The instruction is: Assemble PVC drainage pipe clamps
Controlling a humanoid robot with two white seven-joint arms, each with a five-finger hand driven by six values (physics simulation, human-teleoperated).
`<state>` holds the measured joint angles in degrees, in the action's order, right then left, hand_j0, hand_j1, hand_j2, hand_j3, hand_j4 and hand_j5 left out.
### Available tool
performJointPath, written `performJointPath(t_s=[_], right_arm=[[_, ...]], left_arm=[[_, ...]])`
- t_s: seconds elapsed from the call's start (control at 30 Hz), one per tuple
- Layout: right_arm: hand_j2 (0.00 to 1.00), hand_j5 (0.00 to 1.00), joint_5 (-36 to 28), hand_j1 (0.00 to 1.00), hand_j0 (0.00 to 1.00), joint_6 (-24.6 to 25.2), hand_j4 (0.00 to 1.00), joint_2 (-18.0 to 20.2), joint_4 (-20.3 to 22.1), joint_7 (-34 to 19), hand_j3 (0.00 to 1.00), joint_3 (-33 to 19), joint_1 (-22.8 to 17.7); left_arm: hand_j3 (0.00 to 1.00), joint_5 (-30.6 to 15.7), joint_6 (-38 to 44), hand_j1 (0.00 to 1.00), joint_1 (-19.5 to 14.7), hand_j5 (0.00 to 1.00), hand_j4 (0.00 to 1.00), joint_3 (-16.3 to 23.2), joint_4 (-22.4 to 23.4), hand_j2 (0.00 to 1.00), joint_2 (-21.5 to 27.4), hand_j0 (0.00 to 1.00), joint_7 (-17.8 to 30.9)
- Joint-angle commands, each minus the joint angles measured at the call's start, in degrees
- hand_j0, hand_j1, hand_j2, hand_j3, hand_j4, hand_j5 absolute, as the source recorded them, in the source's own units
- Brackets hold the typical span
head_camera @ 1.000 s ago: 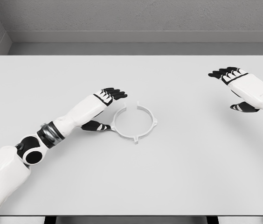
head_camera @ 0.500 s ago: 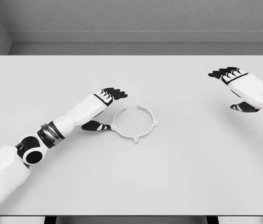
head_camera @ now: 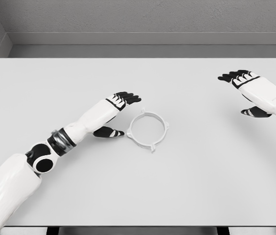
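Note:
A white PVC pipe clamp ring with small tabs on its rim lies flat near the middle of the white table. My left hand is just left of it, open, with the fingers stretched over the ring's upper left. Its thumb is just short of the ring's left tab. My right hand hovers open at the far right of the table, well away from the ring and holding nothing.
A grey wall runs behind the table's far edge. The table's front edge is at the bottom of the view.
My left hand has slid to the right and the clamp ring has moved right with it. The gap at the ring's top has closed. The right hand has stayed put.

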<state>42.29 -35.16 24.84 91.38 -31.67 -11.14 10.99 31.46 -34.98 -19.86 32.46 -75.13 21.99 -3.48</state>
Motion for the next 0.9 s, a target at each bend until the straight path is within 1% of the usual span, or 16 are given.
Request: performJointPath(t_s=[0.0, 0.23, 0.27, 0.87], right_arm=[[1.0, 1.0, -0.37, 1.0, 1.0, 0.16, 1.0, 0.03, 0.02, 0.03, 1.0, -0.02, 0.0], [1.0, 1.0, -0.37, 1.0, 1.0, 0.16, 1.0, 0.03, 0.02, 0.03, 1.0, -0.02, 0.0], [1.0, 1.0, -0.37, 1.0, 1.0, 0.16, 1.0, 0.03, 0.02, 0.03, 1.0, -0.02, 0.0], [1.0, 1.0, -0.37, 1.0, 1.0, 0.16, 1.0, 0.03, 0.02, 0.03, 1.0, -0.02, 0.0]], left_arm=[[1.0, -0.34, -0.02, 1.0, 0.0, 1.0, 1.0, -0.03, -0.02, 1.0, -0.01, 1.0, -0.03], [1.0, -0.34, -0.02, 1.0, 0.0, 1.0, 1.0, -0.03, -0.02, 1.0, -0.01, 1.0, -0.03], [1.0, -1.48, -0.02, 1.0, -3.13, 1.0, 1.0, -5.16, 1.37, 1.0, 11.82, 1.0, -0.21], [1.0, -1.49, -0.02, 1.0, -3.16, 1.0, 1.0, -5.22, 1.39, 1.0, 11.94, 1.0, -0.21]])
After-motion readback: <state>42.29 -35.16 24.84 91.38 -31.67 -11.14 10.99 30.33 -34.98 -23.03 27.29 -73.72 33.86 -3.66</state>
